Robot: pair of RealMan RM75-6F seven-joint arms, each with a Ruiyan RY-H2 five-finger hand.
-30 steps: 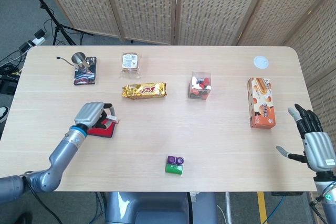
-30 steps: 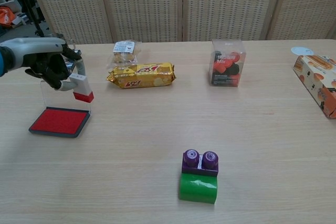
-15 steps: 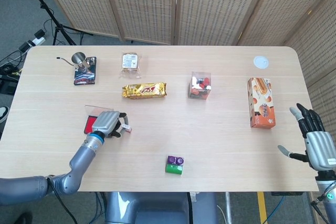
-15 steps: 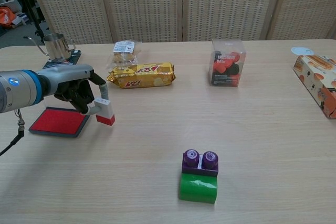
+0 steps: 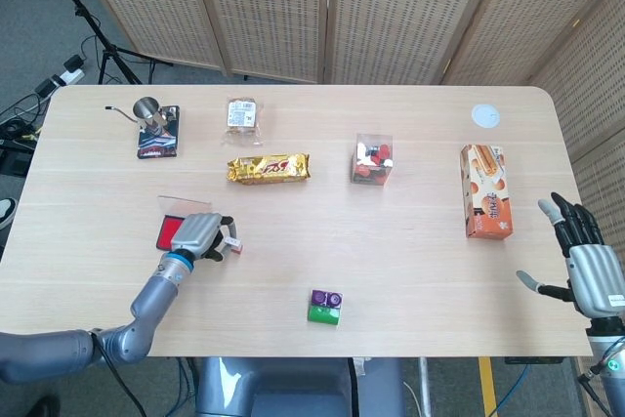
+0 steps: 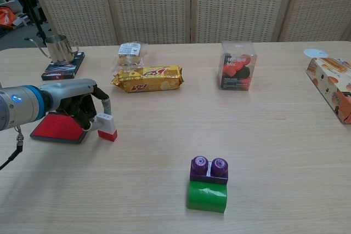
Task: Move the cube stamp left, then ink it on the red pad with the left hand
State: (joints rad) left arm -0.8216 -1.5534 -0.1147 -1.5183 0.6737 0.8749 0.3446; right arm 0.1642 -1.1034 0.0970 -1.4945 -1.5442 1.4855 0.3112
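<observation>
Left hand (image 6: 82,109) is low over the table (image 6: 263,152), fingers curled around the cube stamp (image 6: 107,126), which it holds at its fingertip end. The chest view makes the stamp plain: white upper half, red base, sitting down at the tabletop, though actual contact can't be judged from here. From the head view most of the stamp shows at the left hand's fingertips, white top and red base, on the hand's right.

The red pad (image 6: 55,127) lies just behind and to the left of the hand, partly hidden by the knuckles in the chest view; overhead it (image 5: 171,232) shows as a red strip beside the hand with its clear lid (image 5: 181,204) lying open beyond it.

Right hand (image 5: 583,253) shows only in the head view, well away at the far right table edge, fingers spread and upright, holding nothing.

Beyond the left hand: a gold snack bar (image 6: 147,78), a wrapped cookie packet (image 6: 130,55), and a steel pitcher (image 6: 58,48) on a dark book (image 6: 62,69). Off to its right sits a green and purple toy block (image 6: 207,190), further off a clear box of red and black pieces (image 6: 236,73) and an orange carton (image 6: 332,88).
</observation>
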